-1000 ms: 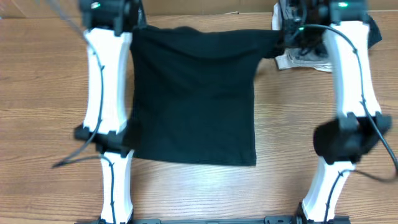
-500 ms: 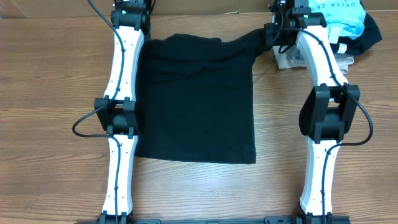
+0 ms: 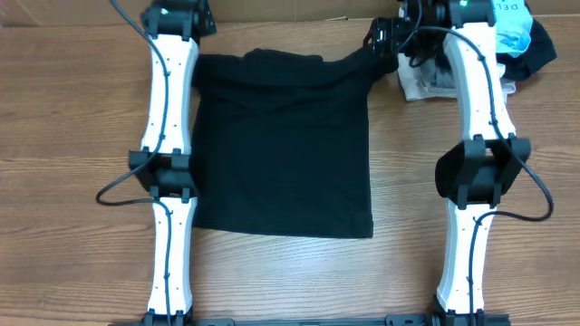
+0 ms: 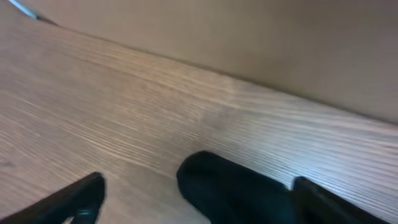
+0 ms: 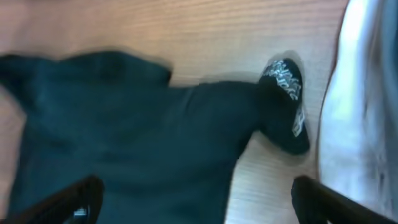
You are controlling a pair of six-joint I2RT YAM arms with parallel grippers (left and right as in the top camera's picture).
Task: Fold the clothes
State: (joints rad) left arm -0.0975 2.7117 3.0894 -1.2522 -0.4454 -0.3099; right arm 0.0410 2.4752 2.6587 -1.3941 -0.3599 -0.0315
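The black T-shirt (image 3: 283,145) lies spread on the wooden table between my two arms, its far edge rumpled. A sleeve with a small white print (image 5: 285,81) points toward the right. My left gripper (image 3: 186,20) is at the shirt's far left corner. It is open, and a lump of black fabric (image 4: 236,193) lies on the table between its wide-apart fingers (image 4: 81,199). My right gripper (image 3: 385,38) hovers over the far right shoulder, open, and the cloth (image 5: 137,143) lies loose below it.
A pile of other garments sits at the back right: a light-blue one (image 3: 507,14), a dark one (image 3: 541,50) and a grey-white one (image 3: 426,86), which shows pale at the right edge (image 5: 360,93). A brown wall (image 4: 249,31) runs along the table's far edge.
Both grippers have opened and let go of the shirt's far edge. That edge was stretched taut between them and now rests slack on the table. The arms have shifted slightly.
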